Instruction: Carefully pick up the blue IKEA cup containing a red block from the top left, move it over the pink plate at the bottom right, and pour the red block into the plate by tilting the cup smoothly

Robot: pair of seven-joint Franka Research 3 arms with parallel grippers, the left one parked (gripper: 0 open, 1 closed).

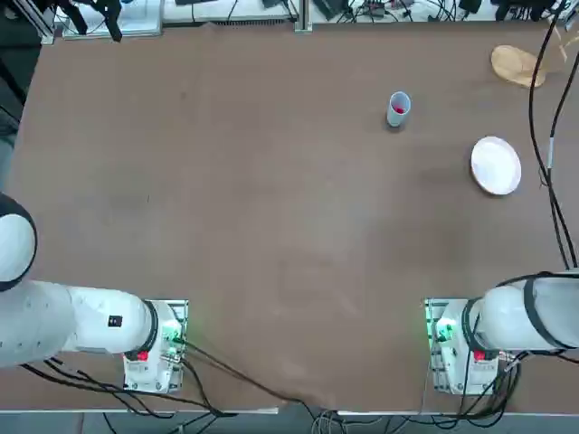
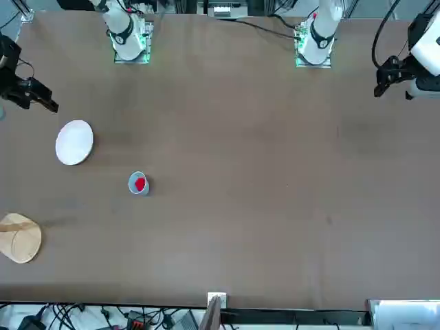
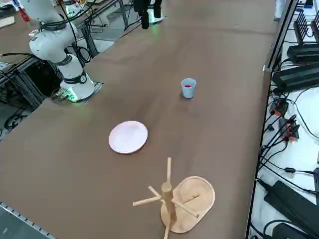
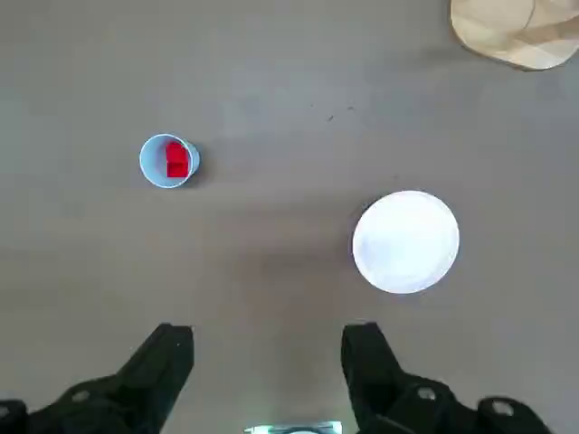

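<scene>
Nearest to my working arm is the right gripper (image 4: pixel 269 330); its two fingers are wide apart, with nothing between them, and it is over the table (image 1: pixel 271 226). Next comes the pink plate (image 3: pixel 128 137), very pale, lying flat on the table. Farther out and more to the left, well apart from the plate, the blue cup (image 3: pixel 188 91) is standing upright, and the red block (image 4: pixel 176 161) is inside it. Farthest, beyond the plate, I see the wooden peg stand (image 3: pixel 168 196).

I judge that we are in the approach step, before any grasp. The next move asks me to bring the open fingers to the cup, one on each side, then go down straight and close gently. If I touch the rim from one side, the cup could tip over and lose the block. The lift and the pouring should wait for a firm hold.
</scene>
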